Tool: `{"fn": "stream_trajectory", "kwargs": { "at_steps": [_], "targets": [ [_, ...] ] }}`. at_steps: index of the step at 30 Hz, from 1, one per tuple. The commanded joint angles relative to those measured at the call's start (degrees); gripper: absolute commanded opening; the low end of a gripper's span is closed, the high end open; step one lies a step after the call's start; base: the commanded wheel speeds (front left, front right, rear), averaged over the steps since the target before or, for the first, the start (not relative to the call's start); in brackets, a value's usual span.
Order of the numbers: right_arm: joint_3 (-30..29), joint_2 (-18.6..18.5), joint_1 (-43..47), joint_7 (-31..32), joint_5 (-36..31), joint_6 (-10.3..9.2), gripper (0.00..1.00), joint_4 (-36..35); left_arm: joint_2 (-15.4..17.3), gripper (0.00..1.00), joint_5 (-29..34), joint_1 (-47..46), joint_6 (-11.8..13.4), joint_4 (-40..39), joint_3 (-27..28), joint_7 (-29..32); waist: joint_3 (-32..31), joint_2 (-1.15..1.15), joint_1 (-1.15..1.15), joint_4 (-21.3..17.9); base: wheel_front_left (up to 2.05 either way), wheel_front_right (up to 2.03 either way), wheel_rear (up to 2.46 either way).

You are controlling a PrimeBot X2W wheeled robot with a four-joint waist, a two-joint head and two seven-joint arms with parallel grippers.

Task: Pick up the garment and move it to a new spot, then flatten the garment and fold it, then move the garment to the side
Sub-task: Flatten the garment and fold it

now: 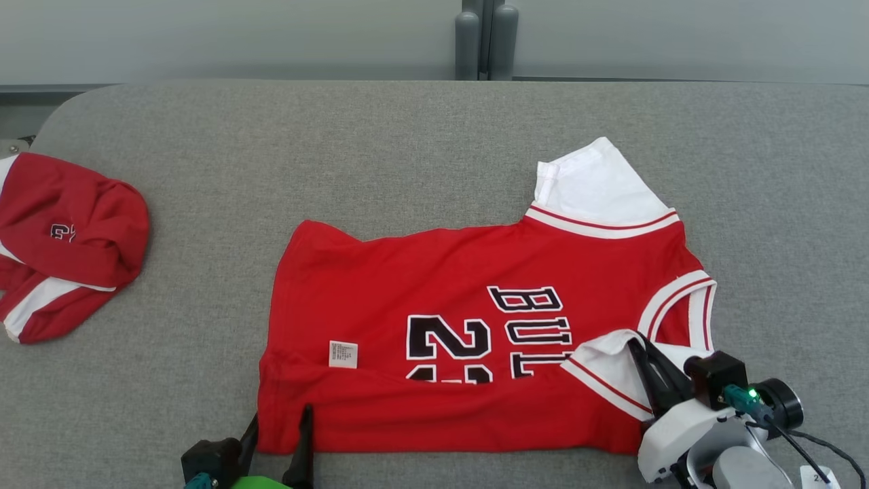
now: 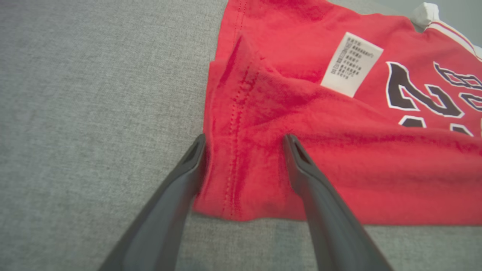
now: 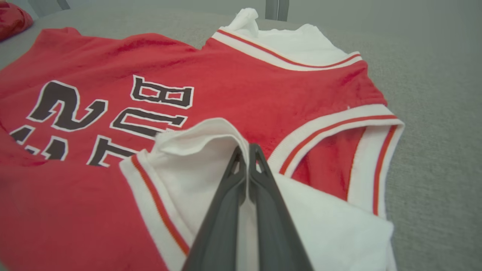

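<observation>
Garment: 1 red knit jersey [image 1: 475, 326] with white sleeves, striped trim and black lettering. It lies mostly flat at the centre of the grey woven fabric surface [image 1: 407, 136], hem toward the robot's left and collar toward its right. The near edge is turned over in a soft fold that hides part of the lettering.

Right fingers [image 3: 271, 210] are pressed together, pinching a raised ridge of the near white sleeve [image 1: 607, 370].

Left fingers [image 2: 320, 199] are spread and straddle the stitched hem corner, 1 just off the cloth edge and 1 on it, gripping nothing. Judgement: both ends are being set for a 2-point hold.

The cloth is limp and creases readily. A white rectangular care label [image 1: 343, 354] lies on the red. A 2nd crumpled red-and-white garment [image 1: 68, 238] sits well apart at the surface's left end.
</observation>
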Motion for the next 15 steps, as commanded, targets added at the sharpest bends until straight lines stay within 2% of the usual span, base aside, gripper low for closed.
{"fn": "stream_trajectory", "kwargs": {
  "at_steps": [1,2,11,15],
  "targets": [
    [0.1,-0.5,-1.4,0.0,-0.7,-0.09,0.31,0.7,0.0,1.0,-0.5,-0.9,0.1,-0.1,0.0,0.0,0.2,0.0,0.0,0.1,0.0,0.0,0.0],
    [0.2,-0.7,-2.1,0.0,-1.0,-0.09,1.0,1.2,0.0,1.0,-0.4,-0.9,0.1,0.0,-0.1,0.0,0.3,0.0,0.0,0.1,0.0,0.0,0.0],
    [0.9,-2.0,-10.7,0.0,-5.3,-0.09,1.0,7.7,0.0,1.0,-0.5,-2.0,0.1,0.3,-1.1,0.0,1.5,0.0,0.0,1.0,0.0,0.0,0.0],
    [-0.8,-2.1,-14.4,0.0,-6.7,-0.09,1.0,10.0,0.0,1.0,-0.6,-2.4,0.1,0.4,-1.2,0.0,2.0,0.0,0.0,1.1,0.0,0.0,0.0]
  ]
}}
